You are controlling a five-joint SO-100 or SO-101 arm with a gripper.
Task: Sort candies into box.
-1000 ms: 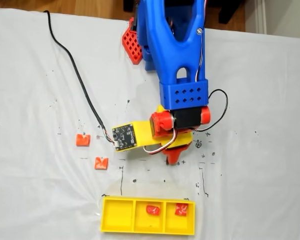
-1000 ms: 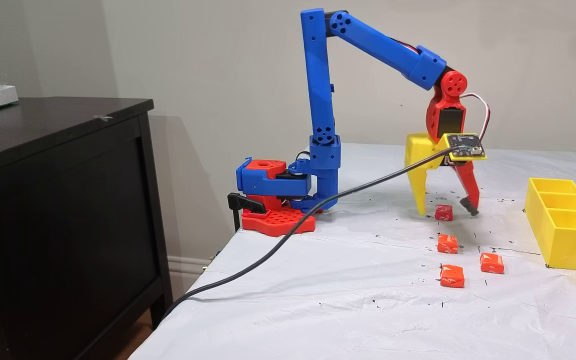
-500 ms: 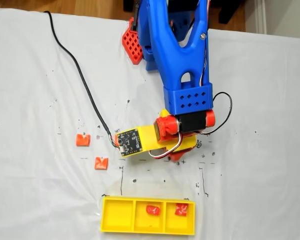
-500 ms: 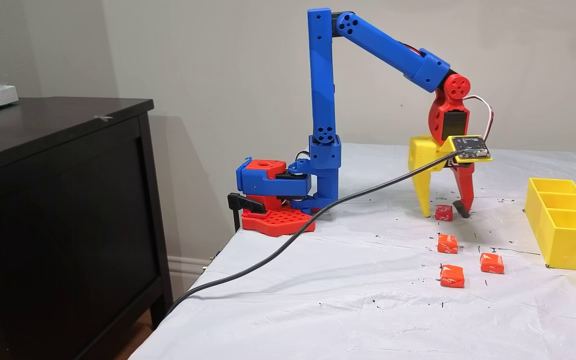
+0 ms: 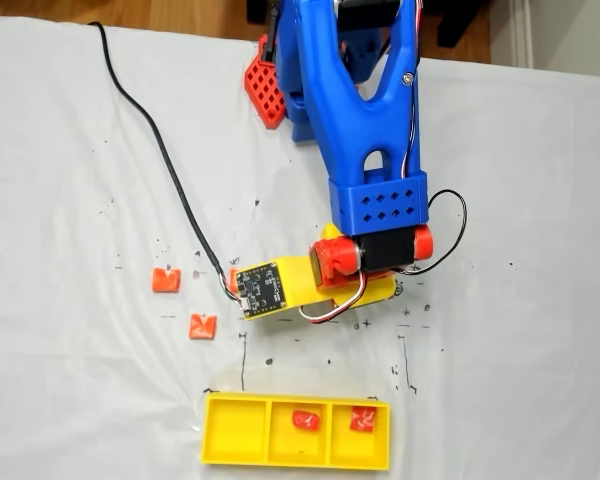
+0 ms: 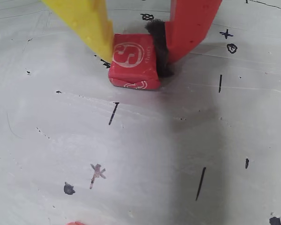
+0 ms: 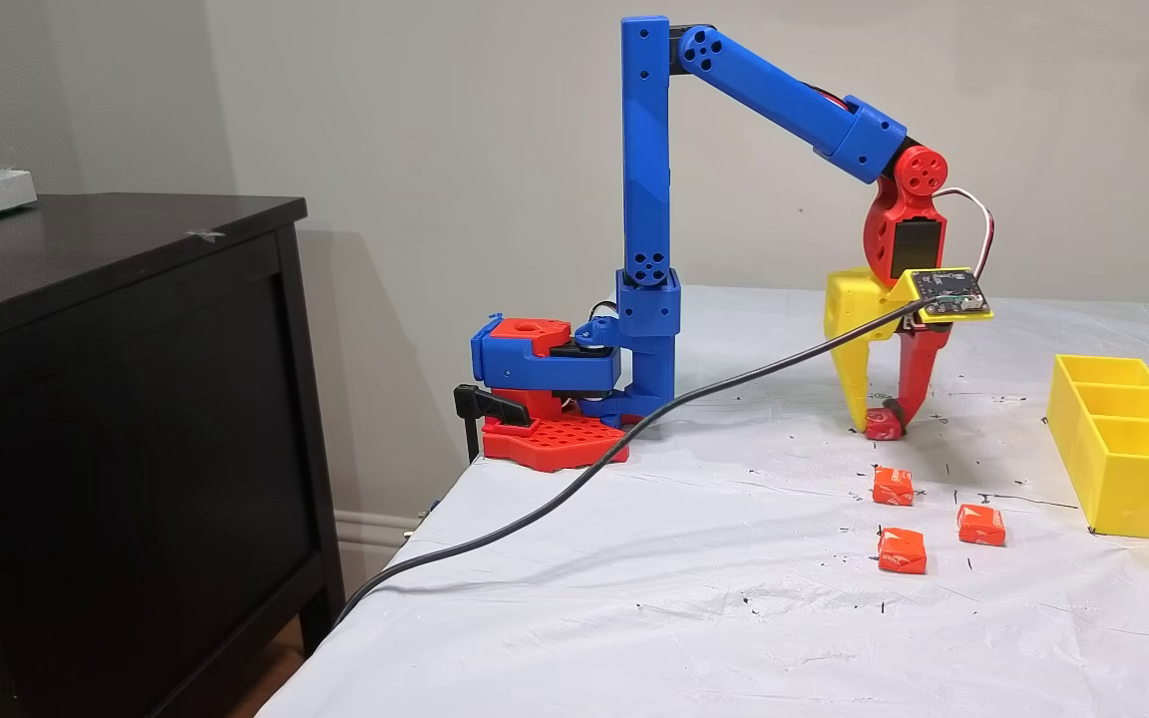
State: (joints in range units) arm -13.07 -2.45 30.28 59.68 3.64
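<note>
A deep red candy (image 6: pixel 131 56) with a white mark lies on the white table cover. My gripper (image 6: pixel 135 61) is shut on it: the yellow finger (image 6: pixel 91 26) presses its left side and the red finger's black pad (image 6: pixel 158 44) its right side. In a fixed view the gripper (image 7: pixel 882 424) stands upright with its tips on the table around that candy (image 7: pixel 880 431). Three orange-red candies (image 7: pixel 893 486) (image 7: pixel 980 525) (image 7: pixel 902 550) lie loose nearer the front. The yellow box (image 5: pixel 230 458) holds one candy (image 5: pixel 304 420) in the middle compartment and another (image 5: pixel 362 419) in the right one.
A black cable (image 7: pixel 555 494) runs from the wrist camera board (image 5: pixel 261 288) across the table and over its left edge. The arm's red and blue base (image 7: pixel 545 399) sits at the back. A dark cabinet (image 7: pixel 116 399) stands beside the table. Two loose candies (image 5: pixel 165 279) (image 5: pixel 202 326) lie left of the arm.
The fingers stood open around the deep red candy and have closed onto it. The red finger swung in toward the yellow one, and the wrist shifted slightly toward the box.
</note>
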